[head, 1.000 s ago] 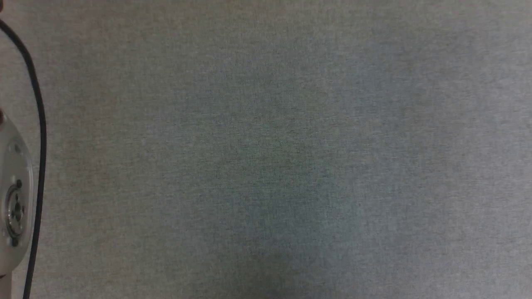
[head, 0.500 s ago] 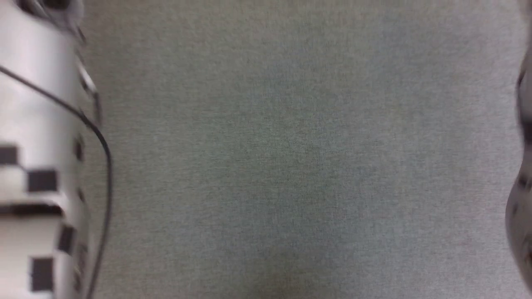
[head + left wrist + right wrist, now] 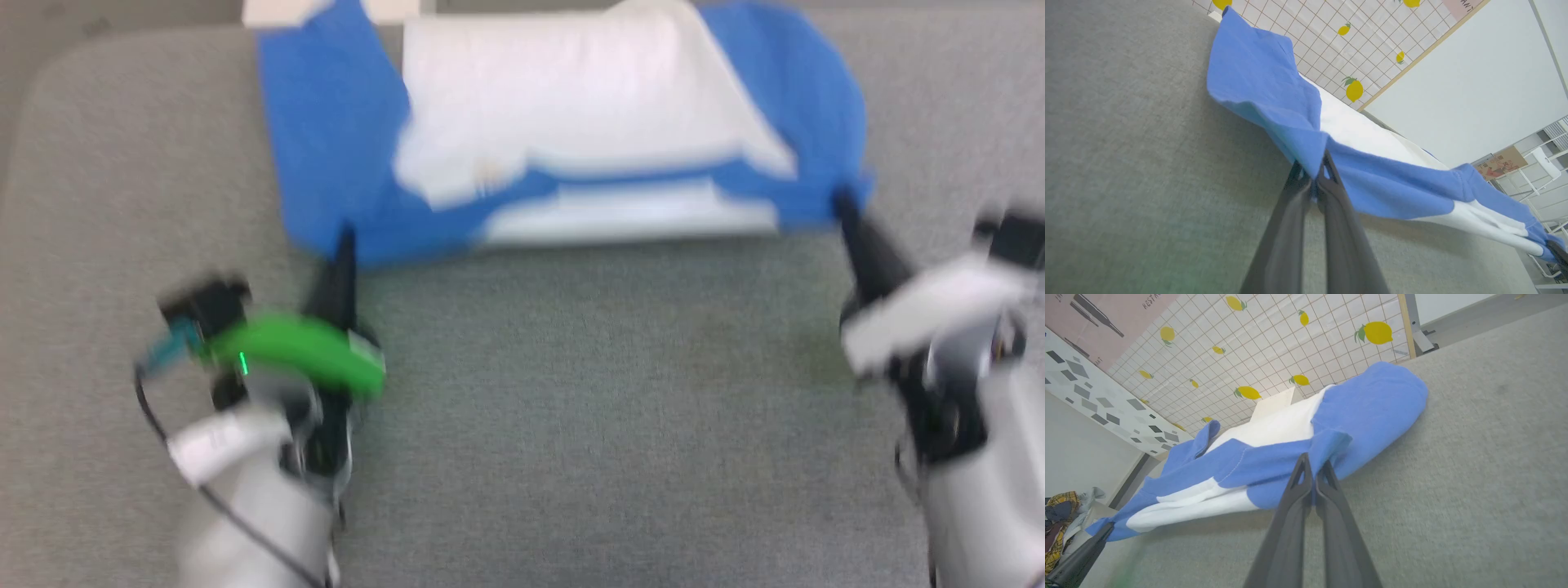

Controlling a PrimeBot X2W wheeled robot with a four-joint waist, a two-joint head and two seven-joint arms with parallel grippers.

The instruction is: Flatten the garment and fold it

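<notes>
Left gripper [image 3: 1314,165]: fingers pressing together, pinching a blue corner of the garment [image 3: 571,106] at its near edge.

Right gripper [image 3: 1312,463]: fingers likewise clamping together, gripping the opposite blue corner.

Garment: white body, blue sleeves and trim; stretching between the two grippers, with the near edge hanging just above the grey fabric surface [image 3: 571,425] and the far part lying towards that surface's far side. Head view is blurring, so finer folds cannot be told.

Green band [image 3: 302,355]: sitting on the left wrist.

Pale box [image 3: 1274,404]: standing just behind the garment.

Lemon-print grid panel [image 3: 1290,339]: rising beyond the surface.
</notes>
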